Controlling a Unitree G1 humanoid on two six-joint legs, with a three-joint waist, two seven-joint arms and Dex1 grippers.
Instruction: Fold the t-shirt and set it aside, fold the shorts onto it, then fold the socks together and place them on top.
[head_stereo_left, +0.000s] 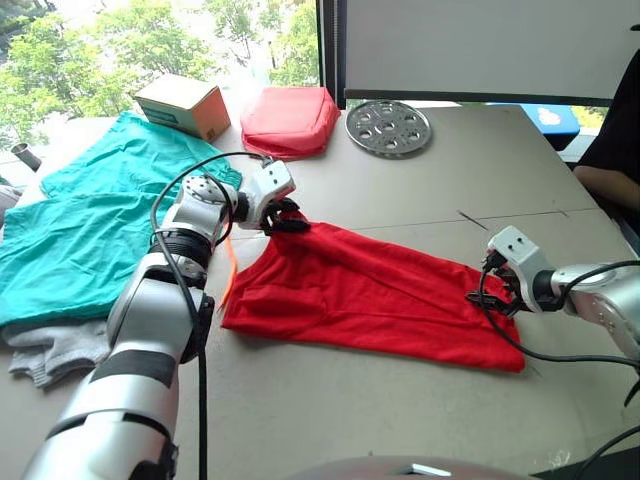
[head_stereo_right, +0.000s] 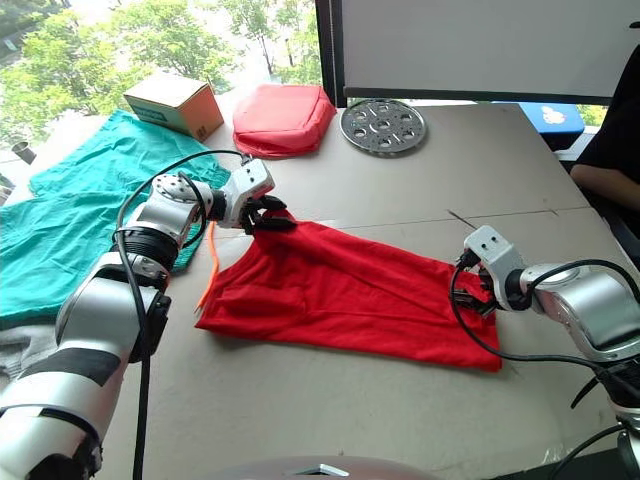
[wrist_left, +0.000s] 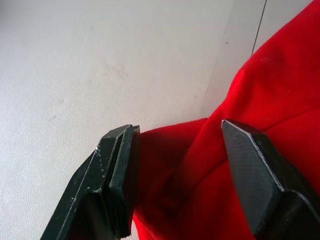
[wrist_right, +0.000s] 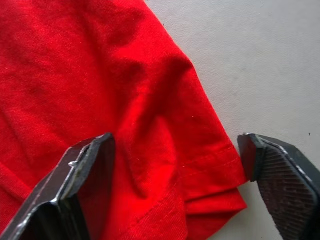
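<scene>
Grey socks (head_stereo_left: 55, 350) half under shorts (head_stereo_left: 90, 215)

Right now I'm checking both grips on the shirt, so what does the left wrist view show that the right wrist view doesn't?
The left wrist view shows the left gripper open over a bunched, raised fold of the t-shirt, with a thin seam line running across the table. The right wrist view shows the right gripper open around a flat stitched hem corner of the t-shirt. Both share red cloth lying between spread black fingers, with bare grey table beside it.
</scene>
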